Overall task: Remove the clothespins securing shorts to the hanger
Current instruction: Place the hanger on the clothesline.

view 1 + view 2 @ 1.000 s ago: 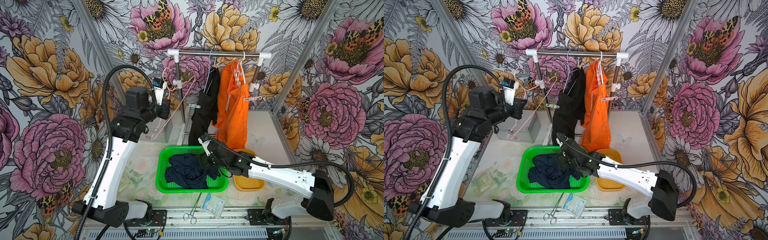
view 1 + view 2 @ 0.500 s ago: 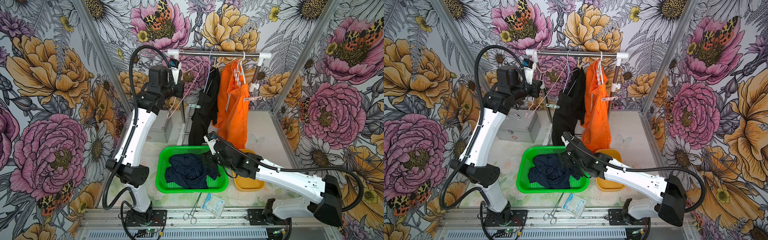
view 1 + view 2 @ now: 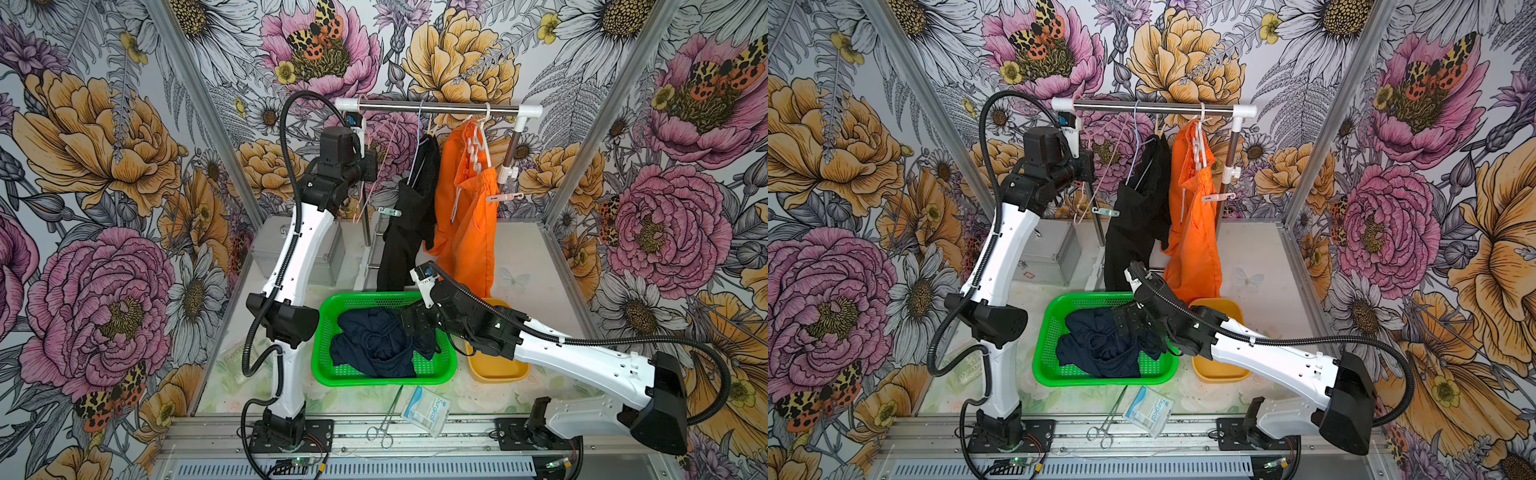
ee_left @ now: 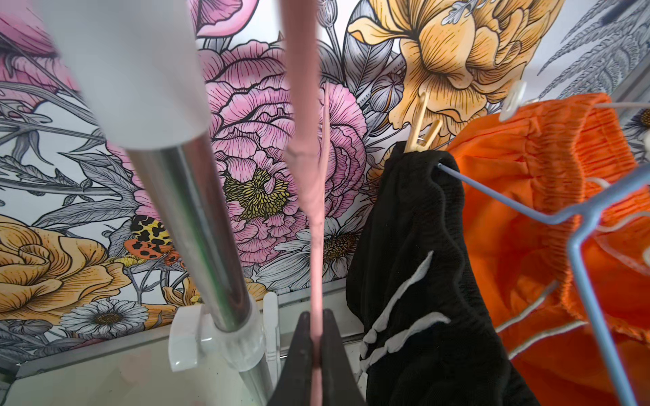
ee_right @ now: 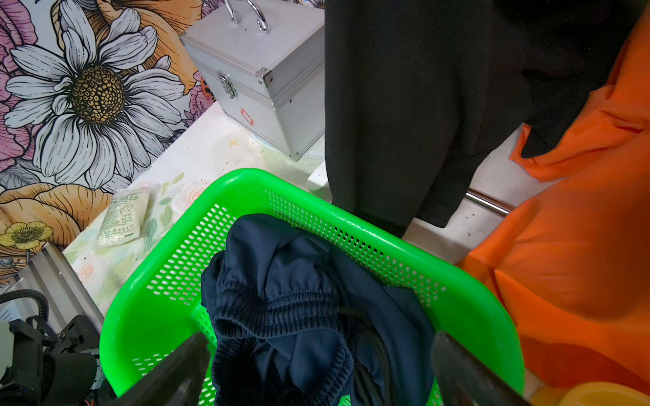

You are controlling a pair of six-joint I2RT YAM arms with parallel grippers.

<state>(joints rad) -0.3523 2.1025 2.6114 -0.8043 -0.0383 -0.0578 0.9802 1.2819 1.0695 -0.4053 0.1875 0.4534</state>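
Wooden clothespin point(image 4: 422, 128) pins the black shorts point(image 4: 415, 263) to a blue wire hanger point(image 4: 510, 198) on the steel rail point(image 3: 436, 109). Just beside them hang the orange shorts point(image 3: 469, 232) on a white hanger point(image 3: 478, 141), with a pale pink clothespin point(image 3: 504, 198) jutting from their edge. A grey-teal clothespin point(image 3: 390, 212) sits near the low end of the pink hanger point(image 4: 302, 140), which the left gripper point(image 4: 316, 316) pinches between closed jaws. The navy shorts point(image 3: 374, 345) lie crumpled in the green basket point(image 3: 328, 365), and the right gripper point(image 5: 320, 369) hovers over them with jaws spread wide, clamping nothing. A yellow tub point(image 3: 494, 370) stands just right of the basket; the arm hides its inside. An aluminium case point(image 5: 267, 88) stands behind the basket on the pale floral table point(image 3: 519, 249). Steel forceps point(image 3: 386, 419) and a surgical packet point(image 3: 426, 409) lie at the front edge. Flowered wallpaper point(image 3: 104, 145) closes three sides, and bare tabletop shows beyond the orange shorts.
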